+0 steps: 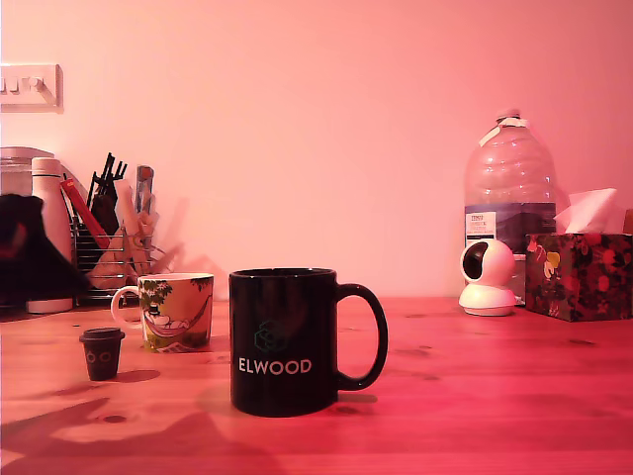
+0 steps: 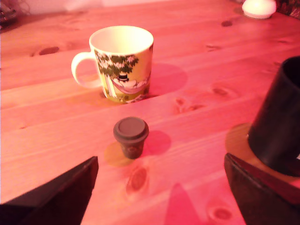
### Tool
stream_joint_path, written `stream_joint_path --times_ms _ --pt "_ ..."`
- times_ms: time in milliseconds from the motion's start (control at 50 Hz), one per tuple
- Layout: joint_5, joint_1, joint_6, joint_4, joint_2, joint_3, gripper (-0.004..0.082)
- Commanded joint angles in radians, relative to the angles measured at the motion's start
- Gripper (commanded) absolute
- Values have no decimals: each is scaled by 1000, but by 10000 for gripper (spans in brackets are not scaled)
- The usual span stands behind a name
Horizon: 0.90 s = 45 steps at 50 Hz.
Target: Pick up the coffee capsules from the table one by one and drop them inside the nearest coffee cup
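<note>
step: approach to the dark capsule. it stands upright on the tabletop, just short of the illustrated mug, apart from the black mug. hand released, fingers spread wide, empty. next: descend, centre fingers around the capsule, close.

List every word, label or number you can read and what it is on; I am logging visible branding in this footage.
"ELWOOD": white capitals on the black mug, below a faint logo.
Label on the large water bottle: print too small to read.
Marks on the dark capsule: not legible.
The illustrated mug and floral tissue box bear pictures only, no readable text.
</note>
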Motion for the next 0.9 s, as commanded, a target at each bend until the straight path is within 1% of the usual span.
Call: stream_joint_path --times_ms 0,240,340,500,640,660,720,740,780,800,880 --pt "5 19 9 49 32 -21 780" --pt "55 67 16 193 171 -21 780" --pt "59 73 16 253 232 -21 780" --pt "77 73 16 354 340 -14 780" --pt "81 73 17 408 443 18 780" --pt "82 73 26 411 457 26 780" --pt "89 73 27 414 495 48 780" --pt "92 73 42 414 508 58 780" --pt "93 73 42 414 534 75 780" --pt "93 73 54 416 546 82 780" --pt "95 73 61 426 589 107 780"
